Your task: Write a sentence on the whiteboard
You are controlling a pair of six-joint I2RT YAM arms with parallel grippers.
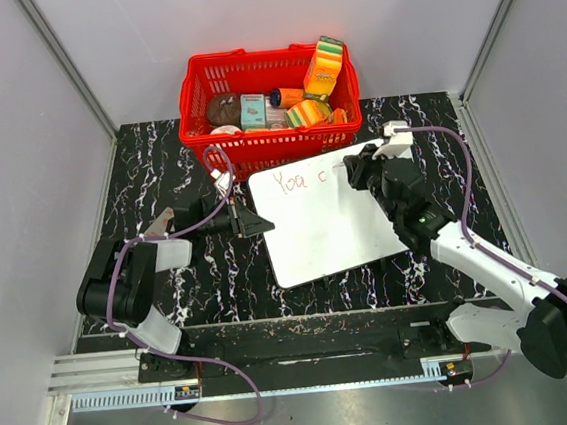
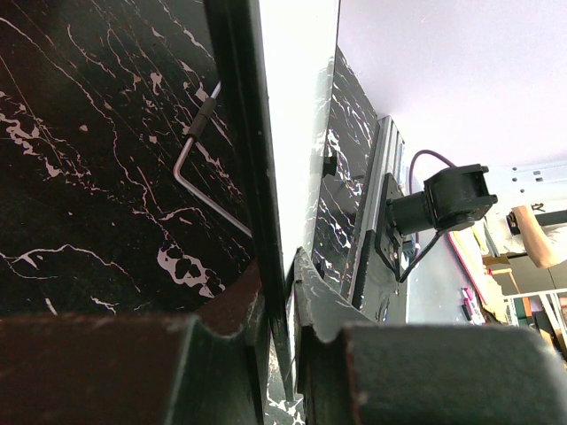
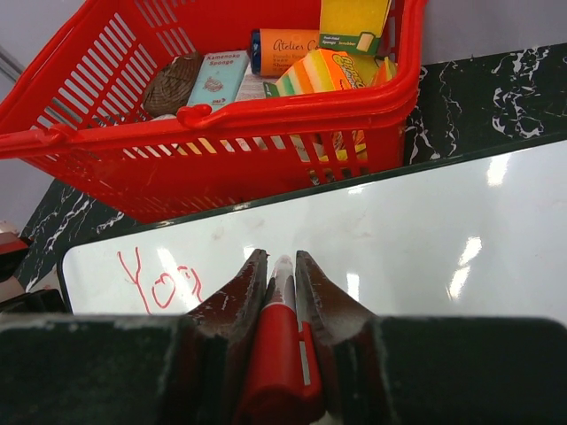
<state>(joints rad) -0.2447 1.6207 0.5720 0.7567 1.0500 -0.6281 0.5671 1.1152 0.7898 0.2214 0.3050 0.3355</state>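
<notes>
The whiteboard [image 1: 325, 224] is propped up at a slant above the black marbled desk [image 1: 190, 282], turned a little askew, with its far edge just in front of the red basket [image 1: 277, 143]. The basket holds sponges and small packets. The left gripper [image 1: 247, 219] reaches in from the side and is closed on the board's left edge. In the left wrist view the thin rim of the whiteboard [image 2: 301, 106] runs straight between the two fingers, which press on it from either side [image 2: 285, 292]. The right gripper [image 1: 352, 171] hangs over the board's far right corner, its fingers clamped around a red marker [image 3: 279, 345] whose pale tip points at the white surface [image 3: 425, 230]. Whether the tip is touching the board cannot be told. The sentence [image 1: 296, 180] is only begun: red handwriting along the far edge reads "You c" from above, and the right wrist view shows "You" [image 3: 159, 282] to the left of the marker, with the basket [image 3: 221, 159] close behind.
</notes>
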